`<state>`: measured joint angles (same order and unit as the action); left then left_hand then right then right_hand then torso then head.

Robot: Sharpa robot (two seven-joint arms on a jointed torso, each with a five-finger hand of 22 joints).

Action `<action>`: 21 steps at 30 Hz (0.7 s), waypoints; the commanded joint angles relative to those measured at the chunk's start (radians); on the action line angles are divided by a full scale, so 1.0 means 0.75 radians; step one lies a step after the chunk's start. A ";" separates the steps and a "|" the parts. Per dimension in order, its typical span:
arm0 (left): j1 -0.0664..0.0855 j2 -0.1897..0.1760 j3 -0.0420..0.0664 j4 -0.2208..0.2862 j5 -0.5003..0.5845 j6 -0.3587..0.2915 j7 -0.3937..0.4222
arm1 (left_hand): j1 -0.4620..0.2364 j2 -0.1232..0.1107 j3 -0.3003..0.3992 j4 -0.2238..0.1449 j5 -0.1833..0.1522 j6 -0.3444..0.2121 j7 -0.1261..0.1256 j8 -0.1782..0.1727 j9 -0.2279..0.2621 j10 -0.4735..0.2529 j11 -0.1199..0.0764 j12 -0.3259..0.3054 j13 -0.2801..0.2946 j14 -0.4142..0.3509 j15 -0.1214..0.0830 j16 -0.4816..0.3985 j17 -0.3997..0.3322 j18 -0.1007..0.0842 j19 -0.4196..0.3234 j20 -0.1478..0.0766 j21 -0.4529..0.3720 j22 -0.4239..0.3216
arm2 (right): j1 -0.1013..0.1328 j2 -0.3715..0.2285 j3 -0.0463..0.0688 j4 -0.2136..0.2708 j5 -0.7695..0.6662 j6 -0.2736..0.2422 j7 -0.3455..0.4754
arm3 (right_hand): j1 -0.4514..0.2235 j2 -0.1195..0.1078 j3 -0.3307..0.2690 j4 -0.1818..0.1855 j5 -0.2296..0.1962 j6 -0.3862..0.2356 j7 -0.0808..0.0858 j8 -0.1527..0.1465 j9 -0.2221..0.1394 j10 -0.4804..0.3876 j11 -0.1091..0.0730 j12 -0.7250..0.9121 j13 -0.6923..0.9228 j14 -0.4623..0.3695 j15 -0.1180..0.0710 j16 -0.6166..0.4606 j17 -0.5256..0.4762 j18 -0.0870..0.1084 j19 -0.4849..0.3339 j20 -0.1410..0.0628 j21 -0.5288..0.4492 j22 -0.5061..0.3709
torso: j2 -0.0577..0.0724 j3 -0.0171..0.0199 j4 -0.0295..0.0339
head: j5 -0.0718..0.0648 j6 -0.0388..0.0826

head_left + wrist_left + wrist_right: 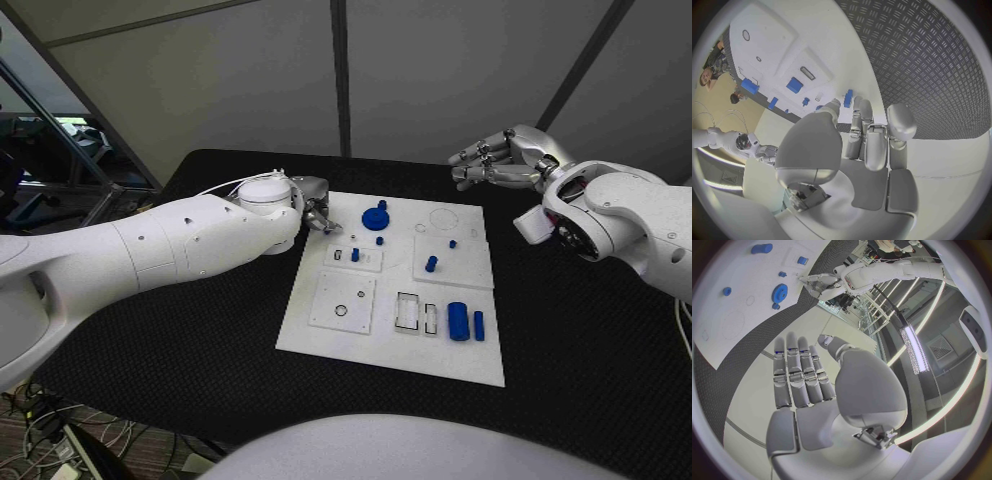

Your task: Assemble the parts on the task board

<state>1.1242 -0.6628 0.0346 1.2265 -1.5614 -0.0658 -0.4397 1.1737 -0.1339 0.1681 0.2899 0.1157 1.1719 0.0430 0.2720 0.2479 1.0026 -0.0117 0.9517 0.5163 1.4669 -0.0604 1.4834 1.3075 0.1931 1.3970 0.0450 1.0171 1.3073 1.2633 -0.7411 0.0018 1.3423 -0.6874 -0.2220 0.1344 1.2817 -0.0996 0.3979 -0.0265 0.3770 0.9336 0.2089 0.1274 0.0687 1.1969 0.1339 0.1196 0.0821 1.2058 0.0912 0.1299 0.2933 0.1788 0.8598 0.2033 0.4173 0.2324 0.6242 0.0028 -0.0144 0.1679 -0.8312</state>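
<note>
The white task board (325, 335) lies in the middle of the black table. A blue gear (376, 217) stands near its far left corner, with small blue pegs (381, 240) close by. A blue cylinder (457, 321) and a short blue bar (479, 324) lie near the front right. My left hand (315, 212) hovers at the board's far left corner, thumb and fingertips closed around a small blue piece (848, 98). My right hand (498, 160) is raised beyond the far right corner, its fingers (798, 372) straight and bare. The gear (780, 291) appears there too.
The board carries raised white plates with slots, one with a round hole (340, 309) and one with rectangular openings (408, 312). Black matting (188, 330) surrounds the board on all sides. Grey wall panels stand behind the table's far edge.
</note>
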 commanded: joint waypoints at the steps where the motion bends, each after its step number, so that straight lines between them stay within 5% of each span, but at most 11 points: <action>1: 0.002 -0.001 0.000 0.001 -0.012 -0.012 0.004 | -0.015 -0.002 -0.008 0.001 0.000 -0.004 0.009 -0.007 0.002 -0.007 0.000 0.007 0.002 0.039 -0.002 -0.008 0.157 -0.126 -0.002 0.006 -0.009 0.142 | 0.003 0.001 0.001 -0.002 0.001 0.009 0.013 | 0.000 0.006 0.008 0.002 0.004 0.001 -0.002 0.006 0.000 -0.003 -0.003 0.005 -0.002 0.001 -0.007 -0.001 -0.002 0.003 0.011 0.003 -0.007 -0.002 | 0.000 -0.0003 -0.0007 | 0.001 0.000; 21: 0.002 -0.004 0.000 0.004 -0.012 -0.021 0.001 | -0.052 -0.009 -0.073 0.002 0.002 -0.019 0.016 -0.013 0.003 -0.027 0.006 0.013 0.006 0.035 0.003 -0.011 0.152 -0.123 -0.007 0.010 -0.032 0.142 | 0.003 0.001 0.001 -0.002 0.000 0.010 0.013 | 0.001 0.005 0.009 0.001 0.006 0.000 -0.002 0.007 0.000 -0.004 -0.003 0.007 -0.003 0.000 -0.007 -0.002 -0.002 0.003 0.011 0.003 -0.009 -0.002 | 0.001 -0.0003 -0.0005 | 0.001 -0.002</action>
<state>1.1242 -0.6645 0.0347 1.2278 -1.5615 -0.0715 -0.4401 1.1447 -0.1419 0.1161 0.2915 0.1157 1.1612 0.0536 0.2679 0.2491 0.9884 -0.0048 0.9565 0.5192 1.4668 -0.0604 1.4794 1.3075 0.1930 1.3932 0.0487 0.9971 1.3073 1.2633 -0.7404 0.0018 1.3412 -0.6875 -0.2216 0.1344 1.2817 -0.0996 0.3979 -0.0265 0.3770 0.9336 0.2089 0.1274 0.0687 1.1969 0.1339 0.1196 0.0810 1.2058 0.0912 0.1299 0.2924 0.1788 0.8598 0.2033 0.4135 0.2317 0.6243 0.0027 -0.0148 0.1690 -0.8330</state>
